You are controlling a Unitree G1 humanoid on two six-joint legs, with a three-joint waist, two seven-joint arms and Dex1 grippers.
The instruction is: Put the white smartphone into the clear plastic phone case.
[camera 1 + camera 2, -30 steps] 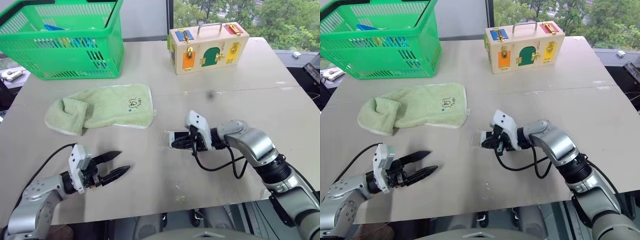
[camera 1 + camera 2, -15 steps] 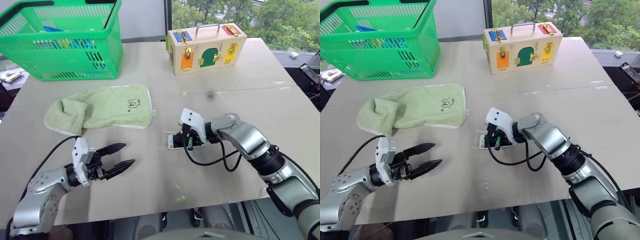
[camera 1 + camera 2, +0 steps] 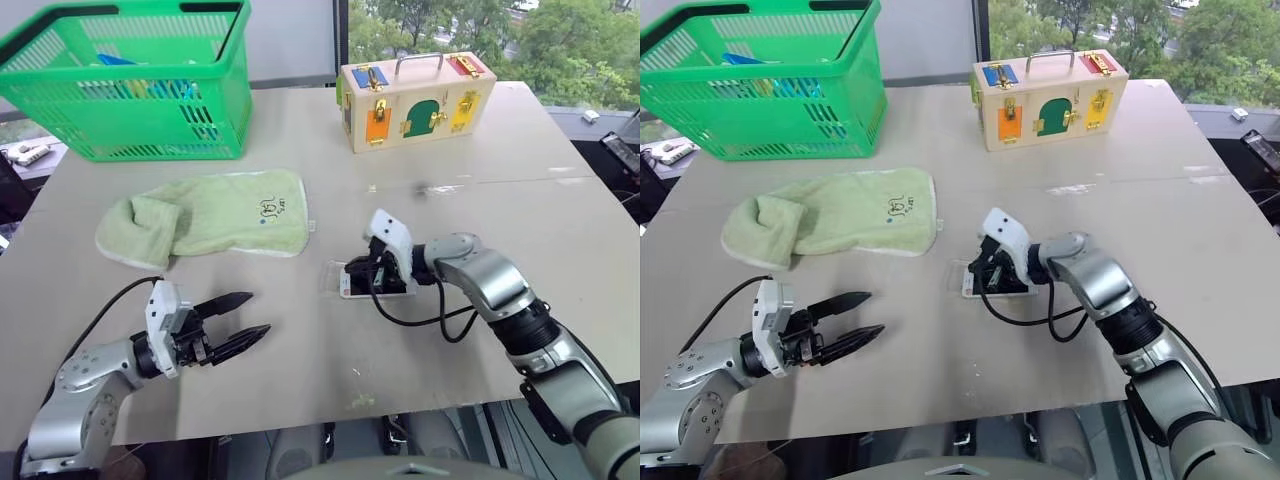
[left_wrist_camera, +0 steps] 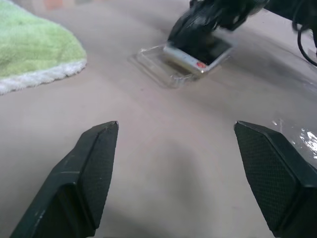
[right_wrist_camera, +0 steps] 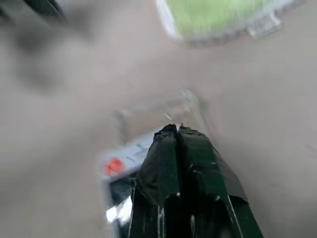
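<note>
White smartphone (image 4: 197, 55) lies mid-table, one end overlapping the clear plastic phone case (image 4: 154, 60); rest sticks out toward right arm. Left wrist view shows case's rim and a small red mark on phone's bezel, not legible in head views. Right gripper (image 5: 177, 130), fingers pressed together, tip on the phone. Left gripper (image 3: 249, 318) well apart, near table's front-left, fingers spread, holding nothing. Green towel (image 3: 205, 217) beside case, small printed logo, unreadable. Farther back: green basket (image 3: 140, 85), wooden latch box (image 3: 415, 95).
</note>
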